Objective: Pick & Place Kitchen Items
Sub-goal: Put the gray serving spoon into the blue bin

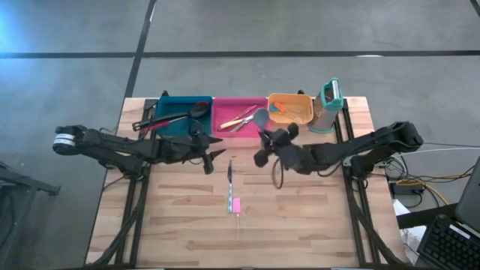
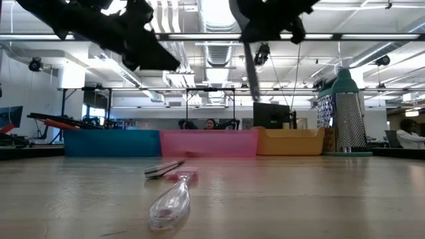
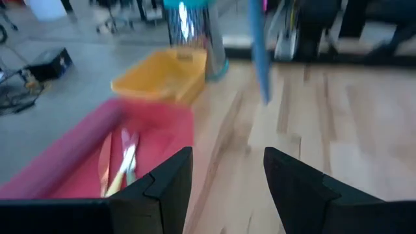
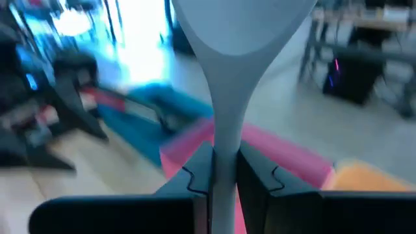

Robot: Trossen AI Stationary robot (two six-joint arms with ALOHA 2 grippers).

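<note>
My right gripper (image 1: 264,141) is shut on a grey spatula (image 1: 260,118), above the table just in front of the pink bin (image 1: 222,105). My left gripper (image 1: 212,155) is open and empty, above the table in front of the teal bin (image 1: 174,100); its fingers stand apart in the left wrist view (image 3: 226,172). A dark knife (image 1: 229,174) and a clear utensil with a pink head (image 1: 236,205) lie flat on the table near its middle. A long black spoon (image 1: 180,118) and a black utensil with a red part (image 1: 145,126) lie in the teal bin. My right gripper pinches the spatula's shaft (image 4: 224,146) between its two fingers, just below the broad head (image 4: 240,26). The spatula is lifted clear of the table. Its head stands beyond the fingers toward the bins, and its handle (image 2: 250,70) hangs tilted below the gripper.
The pink bin holds cutlery with yellow and orange handles (image 1: 240,118). An orange bin (image 1: 300,101) with small items stands to its right. The upright teal-and-white gadget (image 1: 328,105) stands at the far right. The near half of the table (image 1: 300,232) is bare wood.
</note>
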